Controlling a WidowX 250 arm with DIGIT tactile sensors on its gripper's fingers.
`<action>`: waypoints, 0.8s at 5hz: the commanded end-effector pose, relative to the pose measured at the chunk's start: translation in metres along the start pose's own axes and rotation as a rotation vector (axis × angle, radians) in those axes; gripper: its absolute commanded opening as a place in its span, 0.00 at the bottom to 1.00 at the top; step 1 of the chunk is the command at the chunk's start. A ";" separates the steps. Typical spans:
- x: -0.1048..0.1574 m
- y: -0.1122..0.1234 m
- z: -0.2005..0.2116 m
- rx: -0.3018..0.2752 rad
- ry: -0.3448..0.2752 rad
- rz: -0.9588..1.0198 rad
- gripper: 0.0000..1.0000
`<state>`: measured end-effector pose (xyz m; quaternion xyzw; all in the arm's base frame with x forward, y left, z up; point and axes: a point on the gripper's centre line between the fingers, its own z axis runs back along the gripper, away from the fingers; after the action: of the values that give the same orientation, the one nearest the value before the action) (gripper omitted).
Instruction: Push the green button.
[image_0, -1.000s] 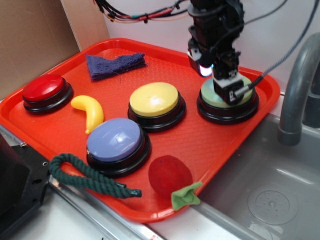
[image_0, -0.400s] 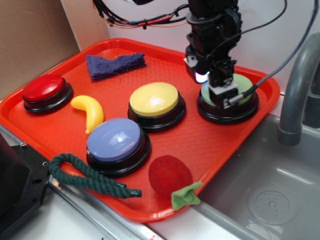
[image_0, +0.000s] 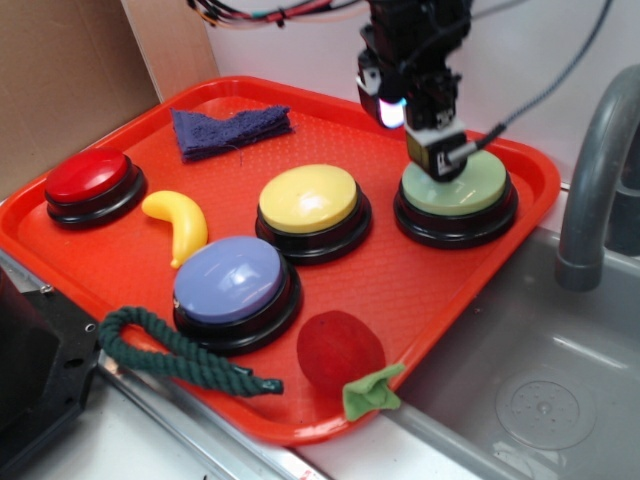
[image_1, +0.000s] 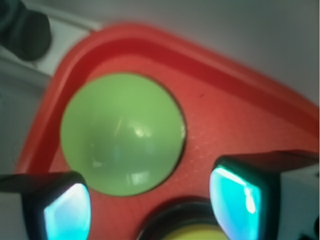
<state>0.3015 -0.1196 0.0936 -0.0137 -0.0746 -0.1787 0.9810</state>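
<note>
The green button (image_0: 462, 188), a pale-green dome on a black base, stands at the far right corner of the red tray (image_0: 405, 285). My gripper (image_0: 440, 157) hangs just above the dome's back-left edge, and I cannot tell whether it touches. In the wrist view the green button (image_1: 122, 132) fills the middle, fully uncovered. The gripper (image_1: 150, 197) is open, its cyan-lit fingers (image_1: 67, 210) wide apart at the bottom with nothing between them.
A yellow button (image_0: 308, 197) sits just left of the green one, with a blue-lilac button (image_0: 230, 280) nearer the front and a red button (image_0: 88, 176) far left. A toy banana (image_0: 178, 222), purple cloth (image_0: 230, 128), green rope (image_0: 170, 352) and red felt fruit (image_0: 340, 350) share the tray. A sink (image_0: 540, 390) and faucet (image_0: 592, 170) lie to the right.
The gripper has lifted off the green button's top and shifted up and back-left, uncovering most of the dome. Nothing else moved.
</note>
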 end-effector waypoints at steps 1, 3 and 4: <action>0.002 0.007 0.049 0.013 -0.111 0.036 1.00; -0.008 0.008 0.070 -0.011 -0.123 0.033 1.00; -0.013 0.009 0.080 0.012 -0.122 0.045 1.00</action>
<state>0.2780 -0.1003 0.1476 -0.0139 -0.0972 -0.1584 0.9825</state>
